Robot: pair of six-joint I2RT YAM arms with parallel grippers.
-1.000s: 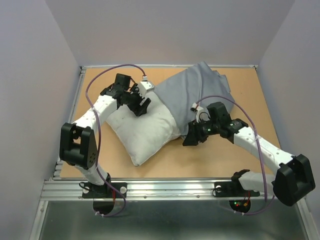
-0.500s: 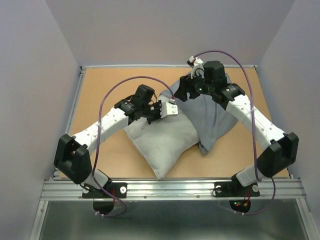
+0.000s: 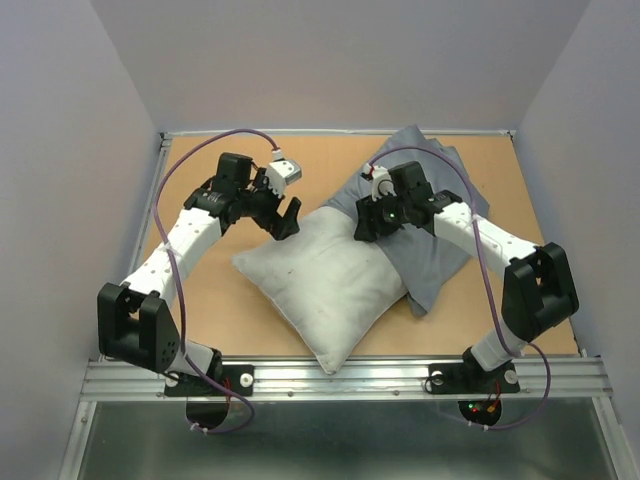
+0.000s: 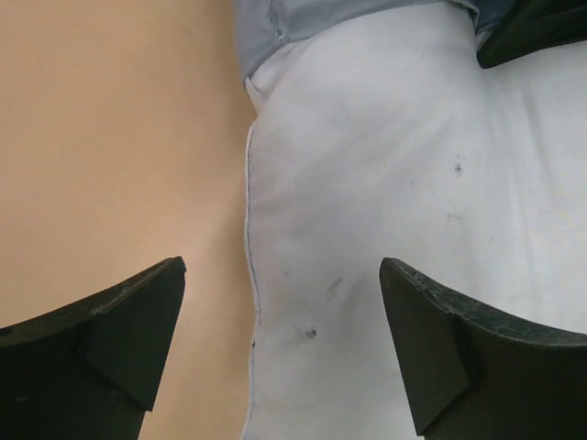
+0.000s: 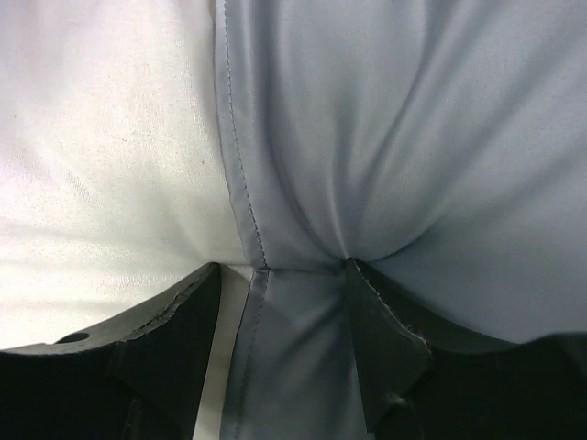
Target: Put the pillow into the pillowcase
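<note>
Shows the pillow lying diagonally across the middle of the tan surface, with 1 pointed corner aimed toward the near edge. Has only its far right end tucked inside the mouth of the pillowcase, and leaves most of the off-white cushion bare outside. Finds the blue-grey pillowcase lying, slightly rumpled, toward the far right of the surface, stitched hem running across the pillow. Places the left end effector over the pillow's far left edge, its 2 fingers wide apart and holding nothing, with the pillow's side seam and bare surface showing between them in the wrist view. Places the right end effector at the pillowcase's opening, clamped on a fold of the hem, with fabric puckering at 1 fingertip and the pillow just beside the hem.
</note>
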